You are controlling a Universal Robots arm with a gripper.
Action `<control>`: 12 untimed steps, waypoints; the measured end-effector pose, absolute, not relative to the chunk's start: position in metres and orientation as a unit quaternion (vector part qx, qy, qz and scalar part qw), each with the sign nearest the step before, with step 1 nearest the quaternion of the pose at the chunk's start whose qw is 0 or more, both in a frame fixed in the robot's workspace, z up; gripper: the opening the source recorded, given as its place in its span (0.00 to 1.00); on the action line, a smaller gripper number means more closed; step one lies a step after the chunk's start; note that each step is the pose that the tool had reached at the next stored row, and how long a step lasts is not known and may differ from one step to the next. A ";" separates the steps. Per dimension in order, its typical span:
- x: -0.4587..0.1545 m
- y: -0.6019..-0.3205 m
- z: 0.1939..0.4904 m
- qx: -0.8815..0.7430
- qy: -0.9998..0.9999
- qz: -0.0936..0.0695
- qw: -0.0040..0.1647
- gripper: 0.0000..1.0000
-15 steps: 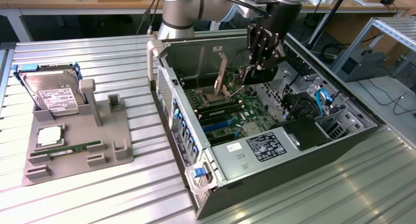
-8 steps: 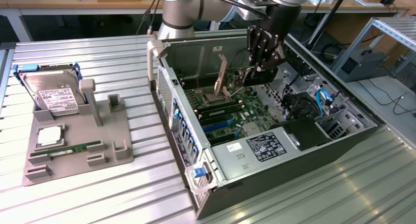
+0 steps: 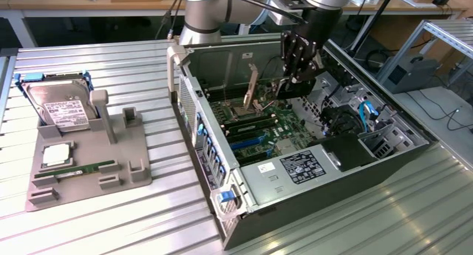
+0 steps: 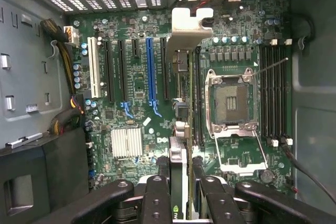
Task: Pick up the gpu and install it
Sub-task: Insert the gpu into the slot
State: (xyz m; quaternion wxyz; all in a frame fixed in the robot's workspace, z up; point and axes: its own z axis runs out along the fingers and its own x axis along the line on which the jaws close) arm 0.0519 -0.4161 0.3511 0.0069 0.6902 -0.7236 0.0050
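Note:
My gripper [image 3: 297,80] reaches down inside the open computer case [image 3: 221,172] and is shut on the gpu [image 3: 284,90], a thin dark card standing on edge. Its metal bracket [image 3: 253,82] points toward the case's rear wall. In the wrist view the gpu [image 4: 181,129] appears edge-on between the black fingers [image 4: 156,200], running over the motherboard [image 4: 136,82] between the blue slot [image 4: 150,66] and the CPU socket [image 4: 231,103]. The silver bracket [image 4: 189,24] sits by the rear vents. I cannot tell whether the card's edge is seated in a slot.
On the exterior view's left, a grey fixture [image 3: 126,177] holds a hard drive [image 3: 63,108], a CPU [image 3: 57,155] and a green RAM stick [image 3: 77,171]. Inside the case are a black drive cage [image 3: 347,149], loose cables [image 4: 68,77] and a small heatsink [image 4: 126,142].

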 end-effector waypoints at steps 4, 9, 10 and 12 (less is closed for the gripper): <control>0.050 -0.417 0.349 0.690 -0.724 0.005 0.007 0.27; 0.047 -0.417 0.348 0.690 -0.724 0.005 0.007 0.27; 0.046 -0.417 0.347 0.690 -0.724 0.005 0.007 0.27; 0.045 -0.418 0.347 0.690 -0.724 0.005 0.007 0.27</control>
